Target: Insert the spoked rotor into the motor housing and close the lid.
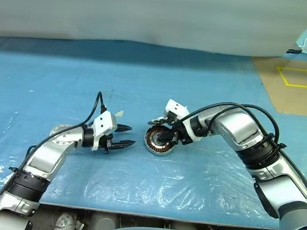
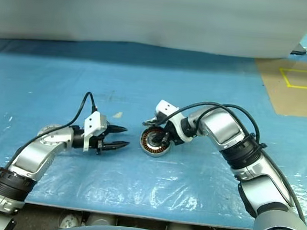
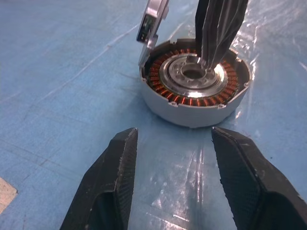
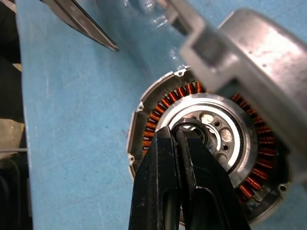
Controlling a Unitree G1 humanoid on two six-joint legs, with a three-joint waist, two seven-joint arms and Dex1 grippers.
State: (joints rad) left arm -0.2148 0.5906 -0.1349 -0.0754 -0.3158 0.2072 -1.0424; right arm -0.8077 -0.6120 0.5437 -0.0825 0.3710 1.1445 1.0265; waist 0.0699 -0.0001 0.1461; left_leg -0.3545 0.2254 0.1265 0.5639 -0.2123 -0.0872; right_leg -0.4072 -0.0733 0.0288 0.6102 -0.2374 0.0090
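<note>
On blue plastic-covered table [image 1: 209, 87]: shallow round silver motor housing [image 3: 192, 112] with copper windings, near middle. Grey spoked rotor [image 3: 192, 76] seated inside housing. Right gripper [image 4: 184, 139] fingers together, tips down at rotor hub. Round silver-grey metal lid [image 4: 268, 62] tilted at housing's far rim. Left gripper [image 1: 123, 135] fingers apart, empty, just beside housing.

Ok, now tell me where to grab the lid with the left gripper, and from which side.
Pinch the lid's free upper edge across its thin thickness, coming from the open left gripper's side. It stands nearly on edge at the motor housing's rim, so both faces are probably reachable there, while the shut right gripper occupies the centre over the spoked rotor.
</note>
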